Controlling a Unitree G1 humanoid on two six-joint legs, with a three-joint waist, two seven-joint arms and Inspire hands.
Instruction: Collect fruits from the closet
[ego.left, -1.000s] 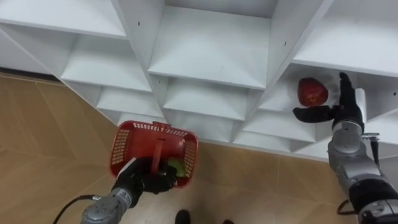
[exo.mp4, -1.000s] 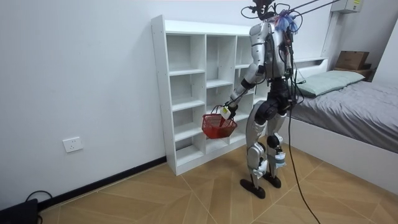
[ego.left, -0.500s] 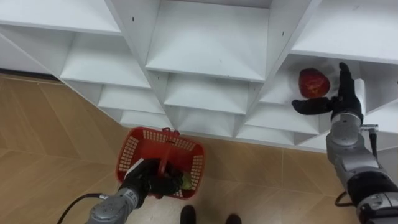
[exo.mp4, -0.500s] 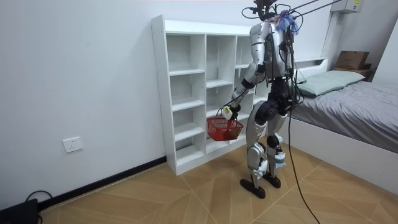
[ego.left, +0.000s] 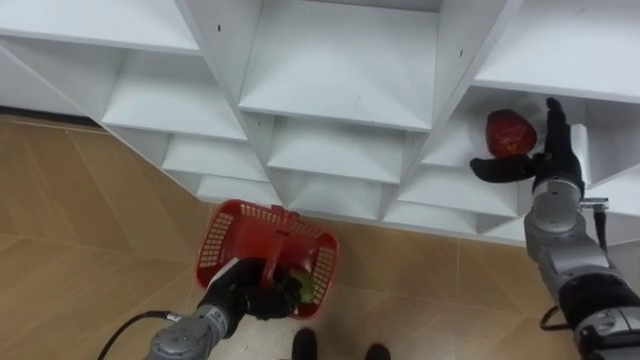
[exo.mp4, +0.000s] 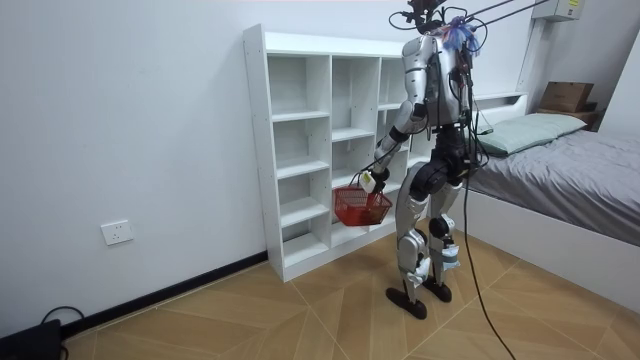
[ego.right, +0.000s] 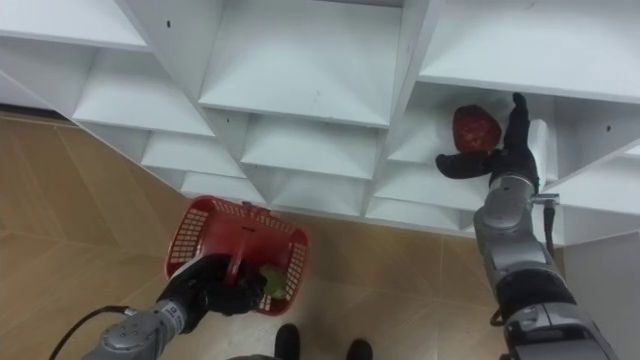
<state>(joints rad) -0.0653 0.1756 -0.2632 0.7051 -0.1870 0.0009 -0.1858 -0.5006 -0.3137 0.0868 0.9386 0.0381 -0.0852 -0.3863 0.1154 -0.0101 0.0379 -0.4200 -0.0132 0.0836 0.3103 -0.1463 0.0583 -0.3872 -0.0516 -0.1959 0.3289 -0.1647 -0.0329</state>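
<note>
A red fruit (ego.left: 510, 133) (ego.right: 477, 127) lies on a shelf in the right column of the white closet (ego.left: 340, 90) (exo.mp4: 300, 150). My right hand (ego.left: 540, 160) (ego.right: 500, 150) is open just beside it, fingers straight up and thumb reaching under the fruit; I cannot tell if it touches. My left hand (ego.left: 245, 295) (ego.right: 205, 295) is shut on the handle of a red mesh basket (ego.left: 265, 255) (ego.right: 235, 250) (exo.mp4: 361, 206), held low in front of the closet. A green fruit (ego.left: 297, 285) (ego.right: 270, 280) lies inside the basket.
I stand facing the closet's right half on a wooden floor (ego.left: 60, 220). A bed (exo.mp4: 560, 170) with a pillow is at the room view's right. A wall socket (exo.mp4: 118, 232) sits low on the wall at the left.
The basket has barely moved. The right hand stays by the red fruit, barely moved.
</note>
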